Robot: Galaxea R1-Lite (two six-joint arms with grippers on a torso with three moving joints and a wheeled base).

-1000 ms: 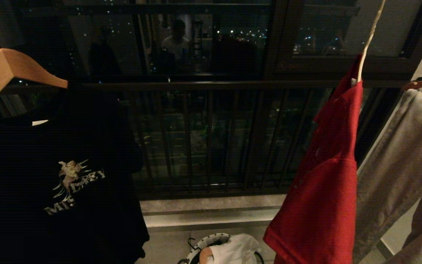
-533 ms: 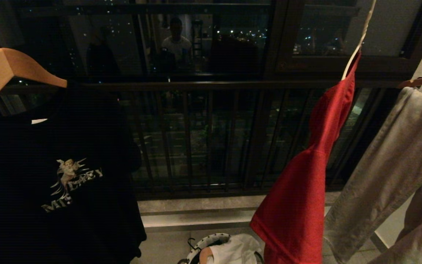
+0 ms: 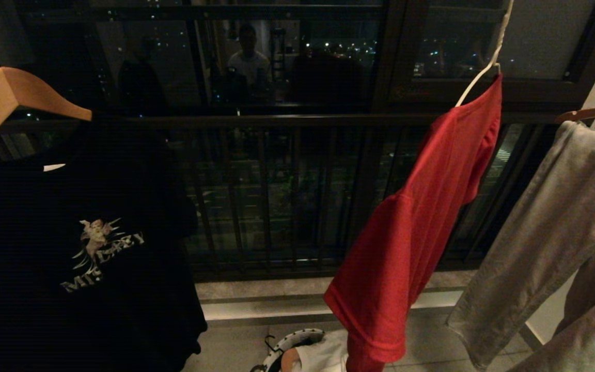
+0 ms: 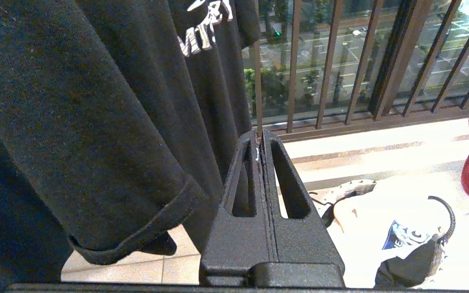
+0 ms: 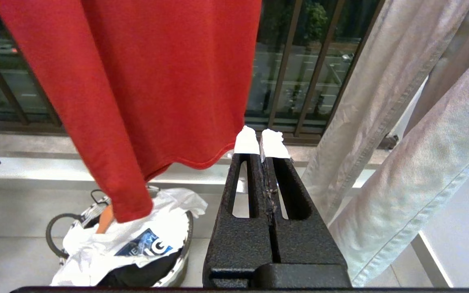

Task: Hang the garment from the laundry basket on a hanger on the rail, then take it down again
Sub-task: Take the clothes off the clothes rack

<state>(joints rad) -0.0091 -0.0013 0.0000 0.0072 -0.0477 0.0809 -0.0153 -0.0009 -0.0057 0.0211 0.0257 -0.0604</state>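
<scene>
Right wrist view shows my right hand (image 5: 261,143) closest to me, its two white-tipped fingers pressed together with nothing between them. My left hand (image 4: 261,140) is the same, fingers together and holding nothing, parked low beside the hem of the black T-shirt (image 3: 70,248).

Just past my hands, down at about 6 o'clock in the head view, the laundry basket (image 3: 290,343) sits on the floor with a white cloth (image 5: 136,240) in it.

Higher up, at about 2 o'clock, the garment (image 3: 421,227) hangs on the hanger (image 3: 483,72). The rail itself is out of sight above. It is a red T-shirt. I see it side-on, tilted, with its bottom hem swung out toward the basket. I cannot see any lettering from here.

I think the hanging part is done and taking it down comes next. To do that well, I would wait until the shirt hangs quiet, then raise a hand with its fingers apart toward the hanger's neck, not the loose cloth. Beyond it all is the dark railing (image 3: 277,206).
</scene>
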